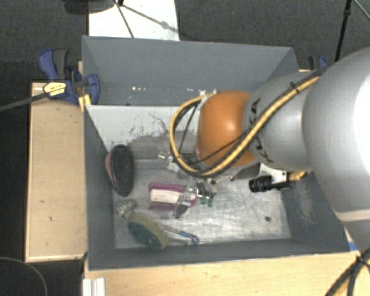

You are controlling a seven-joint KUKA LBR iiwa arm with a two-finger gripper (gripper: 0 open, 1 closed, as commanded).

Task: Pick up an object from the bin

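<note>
In the lower middle of the frame the gripper [193, 201] hangs low in the bin [259, 224], just beside the right end of a purple and white packet [165, 195], open or closed I cannot tell, a dark oval pad [120, 168] further left

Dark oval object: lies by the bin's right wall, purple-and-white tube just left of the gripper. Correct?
One thing is wrong. The camera view shows the dark oval object by the left wall of the bin, not the right. The purple-and-white tube does lie just left of the gripper.
</note>
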